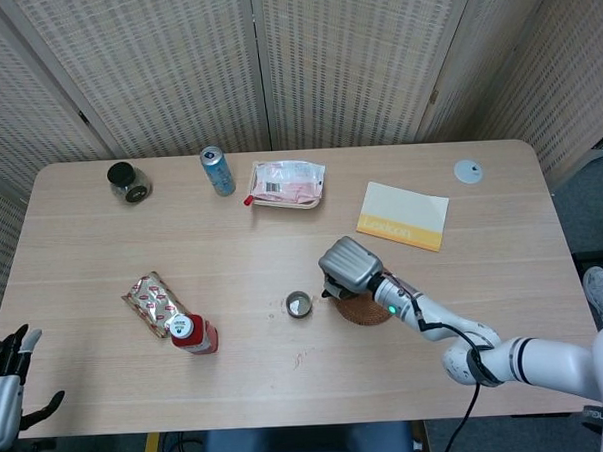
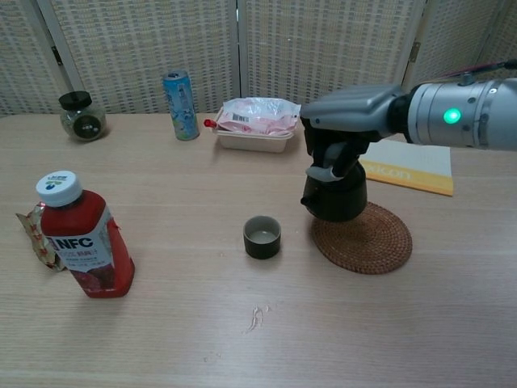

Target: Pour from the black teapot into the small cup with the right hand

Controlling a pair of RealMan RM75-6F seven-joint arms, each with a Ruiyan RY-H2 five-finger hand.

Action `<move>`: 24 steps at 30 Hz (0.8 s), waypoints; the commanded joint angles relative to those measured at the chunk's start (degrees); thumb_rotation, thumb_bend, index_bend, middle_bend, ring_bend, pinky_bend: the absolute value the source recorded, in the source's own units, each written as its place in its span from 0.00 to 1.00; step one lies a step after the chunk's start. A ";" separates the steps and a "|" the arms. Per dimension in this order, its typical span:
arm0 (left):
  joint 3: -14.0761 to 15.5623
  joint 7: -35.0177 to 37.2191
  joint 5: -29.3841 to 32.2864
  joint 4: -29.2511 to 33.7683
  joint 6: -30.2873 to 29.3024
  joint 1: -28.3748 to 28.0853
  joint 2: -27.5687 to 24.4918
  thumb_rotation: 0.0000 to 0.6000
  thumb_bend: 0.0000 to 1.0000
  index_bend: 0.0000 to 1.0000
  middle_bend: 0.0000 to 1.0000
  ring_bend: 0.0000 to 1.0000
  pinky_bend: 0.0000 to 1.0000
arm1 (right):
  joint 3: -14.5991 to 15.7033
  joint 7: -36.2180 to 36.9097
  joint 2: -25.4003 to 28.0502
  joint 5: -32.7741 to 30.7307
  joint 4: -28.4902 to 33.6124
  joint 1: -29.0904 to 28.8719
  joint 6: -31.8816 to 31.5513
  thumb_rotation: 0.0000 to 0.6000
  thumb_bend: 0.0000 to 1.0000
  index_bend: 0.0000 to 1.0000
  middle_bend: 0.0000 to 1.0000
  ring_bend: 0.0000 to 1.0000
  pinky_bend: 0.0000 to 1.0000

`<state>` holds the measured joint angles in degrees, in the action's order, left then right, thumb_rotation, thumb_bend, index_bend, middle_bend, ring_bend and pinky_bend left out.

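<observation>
Black teapot is almost hidden in the head view under the right hand, which grips it from above, just right of the small cup and over the left edge of the woven coaster. The left hand is over the table's near-left corner, fingers apart, holding nothing.

Chest view: the right hand clasps the black teapot at its top; the pot hangs at the woven coaster's left rim, near the small cup but apart from it.

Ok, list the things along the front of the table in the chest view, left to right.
Foil snack packet → red juice bottle → small cup → black teapot, held by the right hand → woven coaster.
</observation>
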<state>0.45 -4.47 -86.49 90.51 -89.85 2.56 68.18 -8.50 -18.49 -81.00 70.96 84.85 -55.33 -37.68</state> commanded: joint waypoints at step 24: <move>0.06 1.08 0.19 -0.59 -1.45 1.48 0.44 1.00 0.21 0.05 0.00 0.00 0.00 | 2.46 -18.78 -6.89 -11.51 -4.41 -12.63 3.21 0.86 0.49 1.00 1.00 0.90 0.55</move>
<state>0.51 -3.40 -86.29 89.92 -91.30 4.04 68.62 -6.39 -36.60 -87.68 59.93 80.38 -67.44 -34.27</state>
